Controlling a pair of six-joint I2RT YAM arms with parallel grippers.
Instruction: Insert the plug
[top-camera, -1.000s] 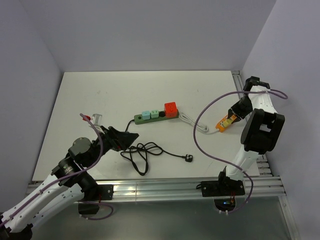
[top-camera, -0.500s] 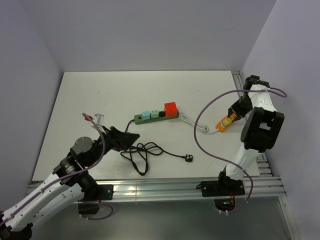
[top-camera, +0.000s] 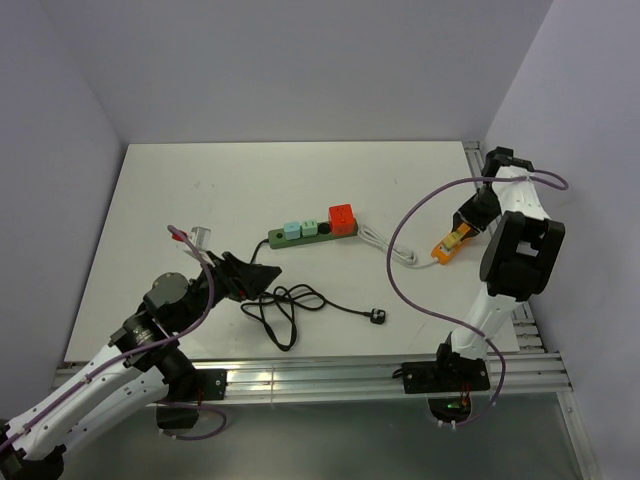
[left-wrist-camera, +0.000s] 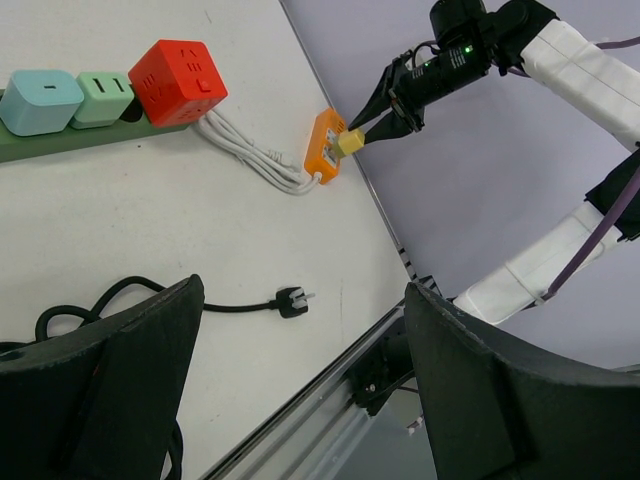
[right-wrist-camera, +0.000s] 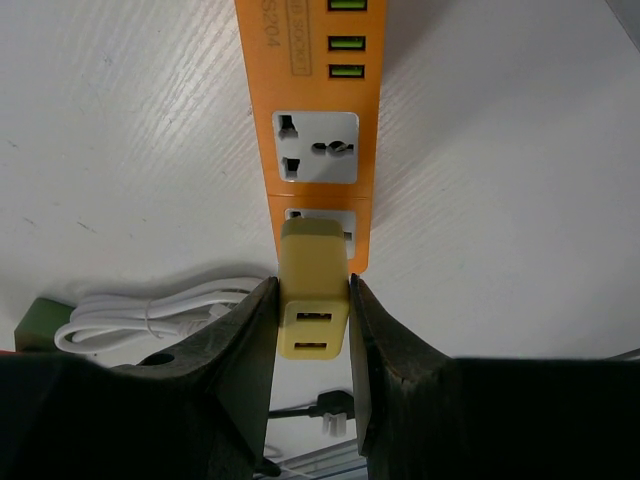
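White worktop (top-camera: 200, 190), lilac walls on three sides. Left arm (top-camera: 110, 370) reaches over the near left part; its fingers (left-wrist-camera: 110, 380) are spread wide, nothing between them, hanging well above a loose coil of black cord (top-camera: 285, 305). Right arm (top-camera: 510, 260) folds over the far right edge, wrist pointed down.

Green power strip (top-camera: 310, 235) lies mid-worktop with two pale teal cubes (top-camera: 300, 229) and a red cube (top-camera: 342, 216) seated on it. Black cord runs right from the coil to a small black plug (top-camera: 377, 316) lying flat, well apart from either strip. White cable (top-camera: 385, 245), bunched, lies between the red end of the green strip and an orange socket strip (right-wrist-camera: 310, 90) by the right edge.

Right fingers (right-wrist-camera: 240, 350) are clenched on a yellow plug (right-wrist-camera: 313, 290), one on each side. It sits at the orange strip's nearer socket, touching the face; whether fully seated, cannot tell.
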